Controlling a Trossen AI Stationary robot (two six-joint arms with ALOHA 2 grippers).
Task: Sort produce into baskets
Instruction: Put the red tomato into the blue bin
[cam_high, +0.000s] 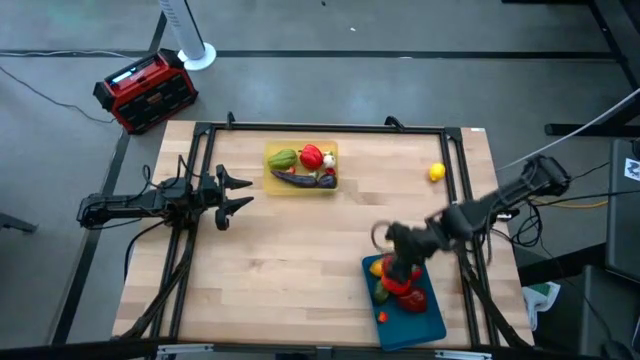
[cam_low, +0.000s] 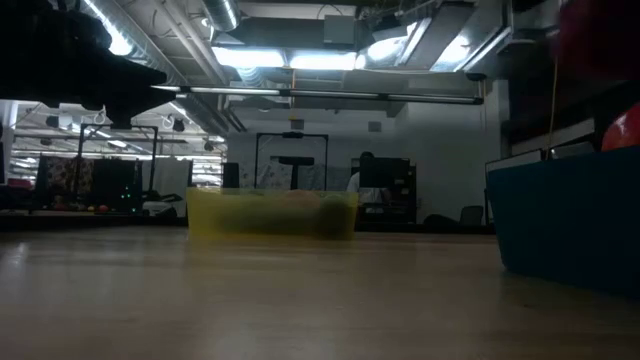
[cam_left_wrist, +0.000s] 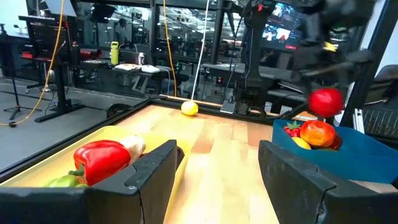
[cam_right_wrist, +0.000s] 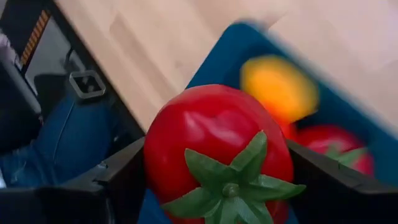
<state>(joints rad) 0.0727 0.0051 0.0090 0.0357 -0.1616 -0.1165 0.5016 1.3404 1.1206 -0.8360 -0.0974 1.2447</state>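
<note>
My right gripper (cam_high: 402, 268) is shut on a red tomato (cam_right_wrist: 217, 149) above the teal tray (cam_high: 428, 322), which holds an orange (cam_right_wrist: 280, 87) and other red produce (cam_right_wrist: 336, 155). The left wrist view shows the tomato (cam_left_wrist: 326, 102) above that tray (cam_left_wrist: 348, 149). The yellow tray (cam_high: 270, 180) at the far middle holds a green pepper (cam_high: 282, 158), a red pepper (cam_high: 311, 156), an eggplant (cam_high: 300, 179) and garlic (cam_high: 329, 160). A lemon (cam_high: 437, 172) lies on the table at the far right. My left gripper (cam_high: 240, 193) is open and empty, left of the yellow tray. My right gripper pinches the tomato by two opposite sides (cam_right_wrist: 152, 162) between its two fingers (cam_right_wrist: 112, 183). The fingers come from above, pointing down. The tomato's green calyx (cam_right_wrist: 233, 180) faces the wrist camera. The tomato hangs clear above the produce in the teal tray.
A red-and-black box (cam_high: 145, 90) stands on the floor beyond the table's far left corner. A black frame (cam_high: 320, 128) runs along the table's edges. Bare wood lies between the two trays (cam_high: 300, 250).
</note>
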